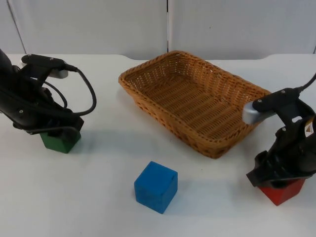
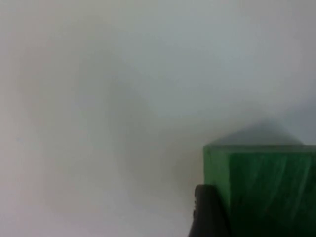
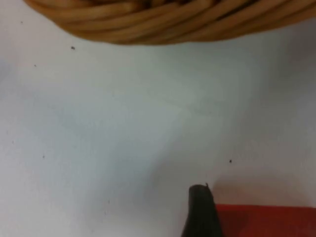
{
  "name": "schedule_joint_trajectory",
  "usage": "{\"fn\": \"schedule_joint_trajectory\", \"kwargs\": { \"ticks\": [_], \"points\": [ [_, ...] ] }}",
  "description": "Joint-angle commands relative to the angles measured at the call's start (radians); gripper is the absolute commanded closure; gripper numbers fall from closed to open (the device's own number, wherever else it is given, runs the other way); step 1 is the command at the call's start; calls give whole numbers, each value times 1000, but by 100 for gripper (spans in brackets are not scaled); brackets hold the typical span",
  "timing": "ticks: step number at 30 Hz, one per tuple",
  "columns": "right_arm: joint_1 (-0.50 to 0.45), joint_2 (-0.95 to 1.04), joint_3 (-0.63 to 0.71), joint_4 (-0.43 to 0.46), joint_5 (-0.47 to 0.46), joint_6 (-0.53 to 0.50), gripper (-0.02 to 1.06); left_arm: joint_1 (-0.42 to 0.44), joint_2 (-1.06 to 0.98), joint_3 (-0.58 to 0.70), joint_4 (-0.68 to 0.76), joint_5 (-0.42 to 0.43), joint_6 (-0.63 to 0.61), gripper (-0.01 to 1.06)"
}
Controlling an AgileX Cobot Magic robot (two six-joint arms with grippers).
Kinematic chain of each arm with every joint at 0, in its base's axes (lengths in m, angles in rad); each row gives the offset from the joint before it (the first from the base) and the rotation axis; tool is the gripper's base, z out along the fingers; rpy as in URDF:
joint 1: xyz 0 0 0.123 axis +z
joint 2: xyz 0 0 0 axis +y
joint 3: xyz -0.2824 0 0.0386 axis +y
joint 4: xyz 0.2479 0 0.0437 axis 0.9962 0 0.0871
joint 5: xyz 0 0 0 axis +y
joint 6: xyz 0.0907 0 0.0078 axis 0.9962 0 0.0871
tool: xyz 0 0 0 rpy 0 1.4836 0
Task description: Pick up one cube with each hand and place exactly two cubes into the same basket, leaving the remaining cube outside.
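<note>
My left gripper (image 1: 59, 134) is down on the green cube (image 1: 60, 142), which rests on the table at the left. The left wrist view has one black fingertip (image 2: 207, 212) pressed against the side of the green cube (image 2: 266, 192). At the front right, my right gripper (image 1: 279, 183) sits on the red cube (image 1: 284, 192), also on the table. In the right wrist view a fingertip (image 3: 200, 212) touches the red cube (image 3: 266, 219). The blue cube (image 1: 156, 186) lies free at the front middle. The wicker basket (image 1: 123, 78) holds nothing.
The basket stands slantwise between the two arms, and its rim (image 3: 173, 24) is close to the right gripper. Bare white table lies around the blue cube. A grey partition wall (image 1: 98, 24) closes the table at the back.
</note>
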Motion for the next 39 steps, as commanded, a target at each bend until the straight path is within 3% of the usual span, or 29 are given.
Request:
{"fn": "schedule_joint_trajectory", "kwargs": {
  "ticks": [1,10,29,39],
  "points": [
    [-5,-4,1,-1,50,-4,105,-5,-7,1,-3,49,-8,105],
    [-5,-19,1,-1,93,-4,105,-5,-74,1,-5,116,-63,105],
    [-5,-441,1,-1,309,-8,105,-5,-274,1,1,241,-113,105],
    [-5,-556,1,-1,345,-8,105,-5,-359,1,-2,249,-113,105]
  ]
}}
